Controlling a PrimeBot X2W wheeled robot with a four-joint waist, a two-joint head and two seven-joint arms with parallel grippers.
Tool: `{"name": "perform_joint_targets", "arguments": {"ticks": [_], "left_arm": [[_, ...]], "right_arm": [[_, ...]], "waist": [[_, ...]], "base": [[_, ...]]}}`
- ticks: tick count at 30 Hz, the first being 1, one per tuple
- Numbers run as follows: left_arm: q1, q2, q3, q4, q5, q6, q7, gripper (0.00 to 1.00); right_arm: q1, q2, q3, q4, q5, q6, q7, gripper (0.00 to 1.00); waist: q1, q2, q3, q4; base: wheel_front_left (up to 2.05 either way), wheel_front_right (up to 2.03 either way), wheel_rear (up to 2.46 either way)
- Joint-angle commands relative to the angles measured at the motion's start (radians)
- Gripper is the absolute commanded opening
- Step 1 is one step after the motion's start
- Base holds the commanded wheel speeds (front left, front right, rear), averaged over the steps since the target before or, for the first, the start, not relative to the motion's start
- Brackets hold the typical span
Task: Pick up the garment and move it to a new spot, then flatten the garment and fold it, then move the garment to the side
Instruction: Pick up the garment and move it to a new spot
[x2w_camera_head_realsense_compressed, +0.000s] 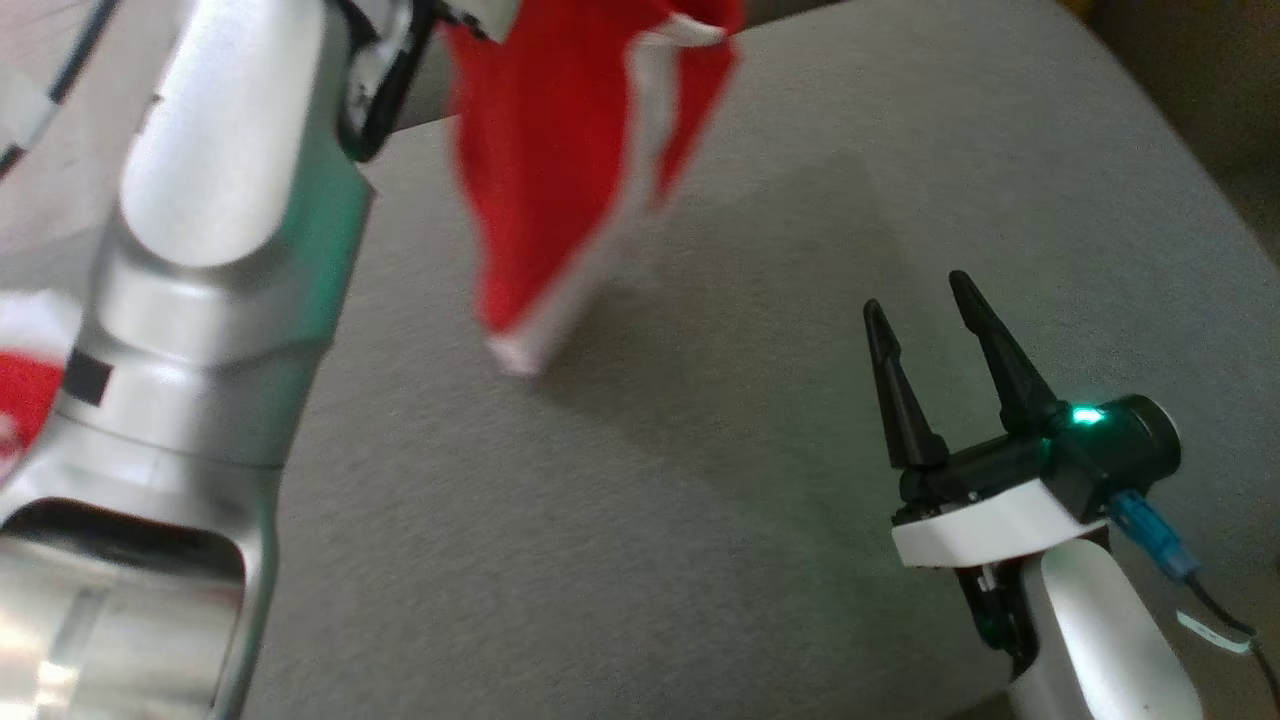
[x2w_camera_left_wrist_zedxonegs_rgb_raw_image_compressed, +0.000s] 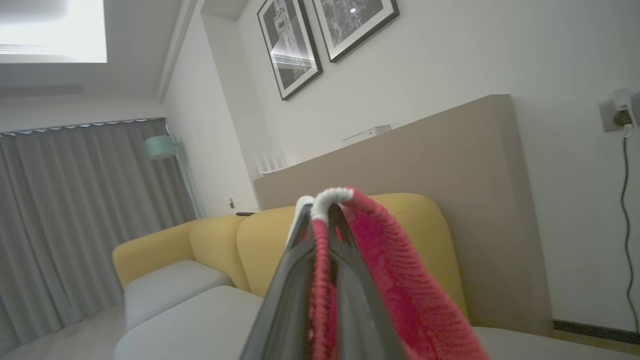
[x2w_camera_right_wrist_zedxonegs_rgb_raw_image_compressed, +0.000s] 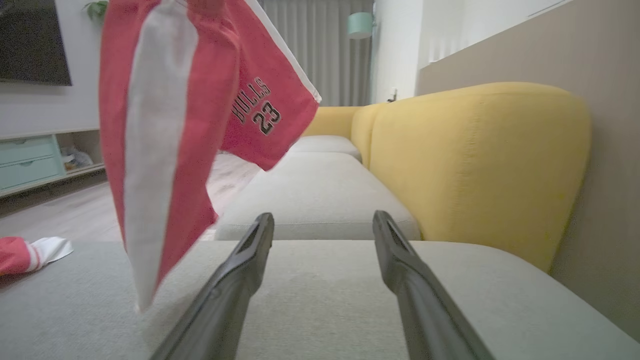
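1. Grey seat cushion (x2w_camera_head_realsense_compressed: 750, 500): landmark item. Broad, flat, plain fabric. All places below are given rel. to it.
2. Yellow backrest (x2w_camera_right_wrist_zedxonegs_rgb_raw_image_compressed: 475, 165): rises along cushion's far edge, rounded top. Tan wall panel behind.
3. L forearm (x2w_camera_head_realsense_compressed: 220, 250): silver, big in head view, above cushion's left part, reaching up and away.
4. Garment (x2w_camera_head_realsense_compressed: 540, 150): red w/ broad white panel and thin white edge. Hangs in the air above the cushion's left-centre, draped downward and blurred in head view. Lowest corner is near the cushion surface; contact w/ it can't be told. Small dark print "BULLS 23" on one red flap, seen in R wrist view.
5. R gripper (x2w_camera_head_realsense_compressed: 916, 290): over cushion's right part, well apart from garment. Fingers spread wide, nothing between them, tips pointing along the seats toward the grey curtain. Green light on its body.
6. L gripper (x2w_camera_left_wrist_zedxonegs_rgb_raw_image_compressed: 320, 207): high above cushion, clamped tight on garment at a white ribbed trim. Red knit runs between the two dark fingers and falls off to one side.
7. Second cloth (x2w_camera_right_wrist_zedxonegs_rgb_raw_image_compressed: 27, 252): red w/ striped band and white part, lying crumpled at cushion's left edge, apart from hanging garment.
8. Teal lamp shade (x2w_camera_right_wrist_zedxonegs_rgb_raw_image_compressed: 361, 25): beyond cushion's far end, by the grey curtain.
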Motion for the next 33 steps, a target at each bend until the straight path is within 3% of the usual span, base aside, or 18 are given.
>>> {"name": "perform_joint_targets", "arguments": {"ticks": [1,7,11,12,13,14,20,28,33], "left_arm": [[-0.008,0.026,0.017,-0.011,-0.017,0.002,0.005,0.00],[0.164,0.018,-0.006,0.052,-0.047,0.007,-0.027,0.00],[0.352,0.007,-0.007,0.121,-0.082,0.025,-0.101,0.00],[0.398,0.002,-0.007,0.140,-0.089,0.032,-0.127,0.09],[0.441,-0.005,-0.004,0.159,-0.099,0.040,-0.159,0.94],[0.484,-0.013,-0.001,0.177,-0.110,0.050,-0.194,1.00],[0.709,-0.048,0.021,0.197,-0.152,0.102,-0.303,1.00],[1.085,-0.057,0.190,-0.249,-0.051,0.210,-0.305,1.00],[1.226,-0.058,0.224,-0.430,-0.032,0.259,-0.306,1.00]], "right_arm": [[-0.019,0.012,0.022,-0.040,0.026,-0.001,-0.001,1.00],[-0.023,0.013,0.023,-0.037,0.062,-0.001,-0.001,1.00],[-0.023,0.013,0.010,-0.021,0.061,-0.001,-0.001,1.00],[-0.022,0.013,0.006,-0.016,0.057,-0.001,-0.001,1.00],[-0.020,0.013,0.003,-0.009,0.055,-0.001,-0.001,1.00],[-0.017,0.013,-0.001,-0.001,0.053,-0.001,-0.001,1.00],[0.029,0.012,-0.021,0.051,0.031,-0.001,-0.001,1.00],[0.116,-0.006,-0.030,0.069,0.045,-0.001,-0.001,1.00],[0.162,-0.004,-0.038,0.054,0.051,-0.001,-0.001,1.00]], "waist": [[0.0001,-0.0001,0.015,-0.109],[0.0001,-0.0001,0.059,-0.129],[0.0001,-0.0001,0.090,-0.095],[0.0001,-0.0001,0.096,-0.081],[0.0001,-0.0001,0.098,-0.064],[0.0001,-0.0001,0.097,-0.045],[0.0001,-0.0001,0.044,0.085],[0.0001,-0.0001,-0.081,0.222],[0.0001,-0.0001,-0.113,0.264]], "base": [[0.00,0.00,0.00],[0.00,0.00,0.00],[0.00,0.00,0.00],[0.00,0.00,0.00],[0.00,0.00,0.00],[0.00,0.00,0.00],[0.00,0.00,0.00],[0.00,0.00,0.00],[0.00,0.00,0.00]]}}
